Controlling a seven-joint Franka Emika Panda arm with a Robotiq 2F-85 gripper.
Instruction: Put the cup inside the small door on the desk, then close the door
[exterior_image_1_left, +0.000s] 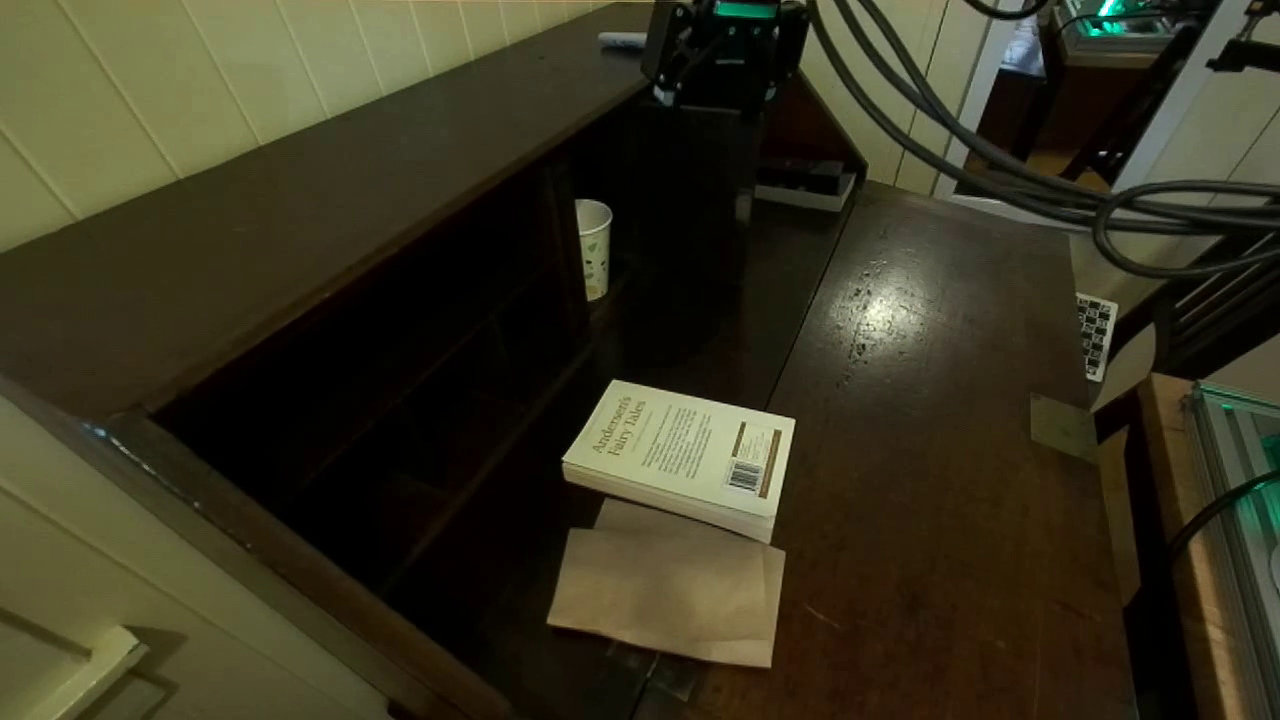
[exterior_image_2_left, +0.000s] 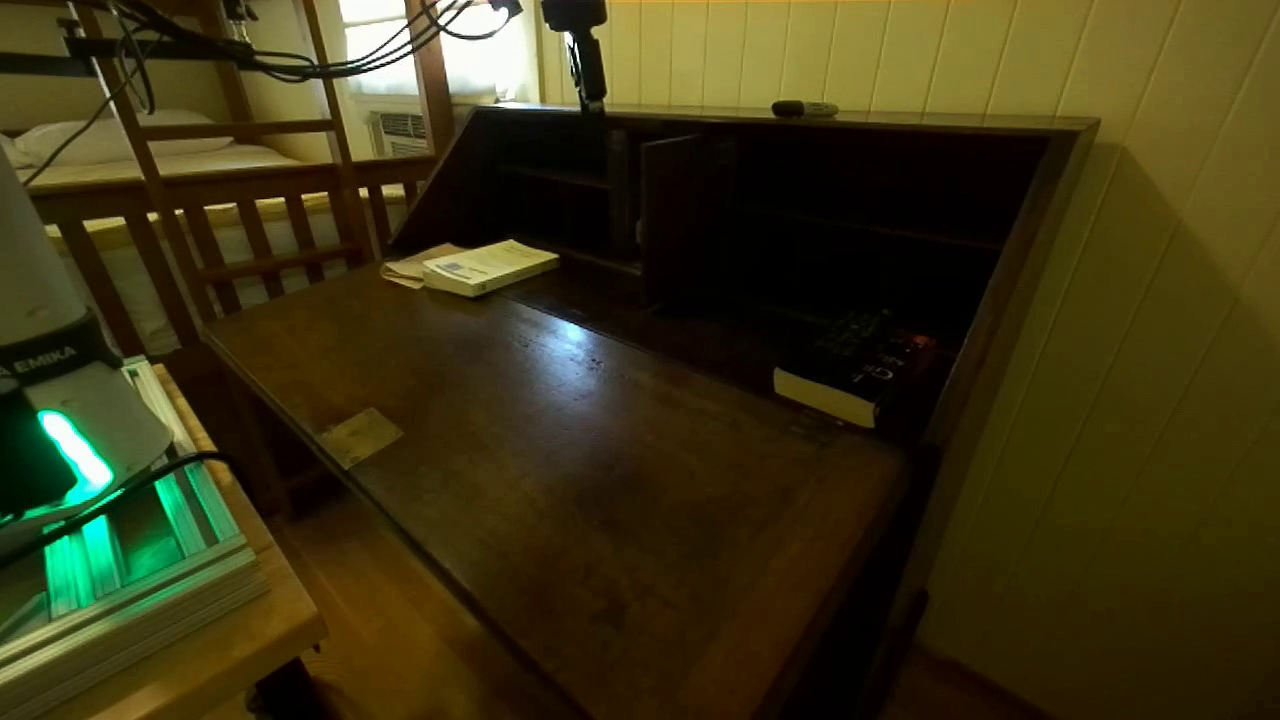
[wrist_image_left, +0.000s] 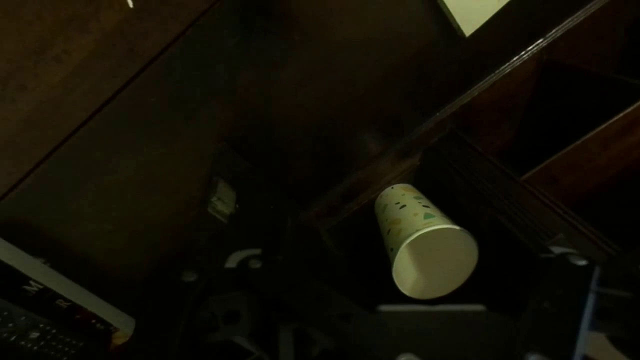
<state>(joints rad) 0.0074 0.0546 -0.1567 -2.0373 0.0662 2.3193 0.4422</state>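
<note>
The cup is white with a speckled pattern. It stands upright in a middle cubby of the desk, partly behind a divider. In the wrist view the cup shows its open rim. The small door stands open beside it, jutting out from the cubbies. In an exterior view the door hides most or all of the cup. My gripper is high above the door area, near the top of the shelves; in an exterior view it appears side-on. It looks open, with nothing held.
A white book and brown paper lie on the desktop. A thick dark book lies by the far side wall. A small object lies on the shelf top. Fixed dividers flank the cup.
</note>
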